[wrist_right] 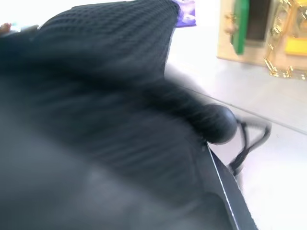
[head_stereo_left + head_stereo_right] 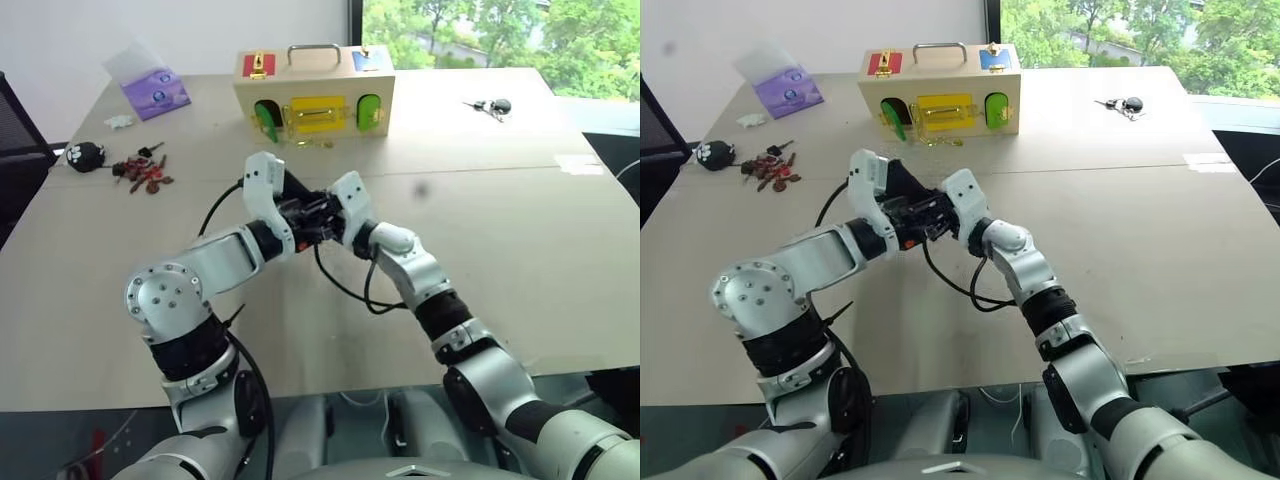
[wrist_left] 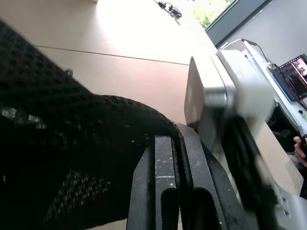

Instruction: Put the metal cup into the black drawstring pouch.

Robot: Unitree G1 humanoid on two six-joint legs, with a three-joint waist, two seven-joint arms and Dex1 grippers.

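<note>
Both grippers meet over the middle of the table and hold up the black drawstring pouch (image 2: pixel 292 192) between them. In the left wrist view my left gripper (image 3: pixel 176 158) is shut, its fingers (image 3: pixel 163 177) pinching the rim of the pouch (image 3: pixel 72 143). My right gripper (image 2: pixel 328 218) is shut on the pouch's other side, and mesh fabric (image 1: pixel 105 57) covers most of the right wrist view. A short loop of thin black cord (image 2: pixel 345 285) hangs from the pouch, with a round stopper bead (image 1: pixel 218 124) on it. The metal cup is hidden.
A wooden latch box (image 2: pixel 313 95) stands at the back centre. At the back left lie a purple packet (image 2: pixel 155 90), a paw-print keychain (image 2: pixel 85 155) and a heap of keys (image 2: pixel 145 172). A key bunch (image 2: pixel 490 106) sits at the back right.
</note>
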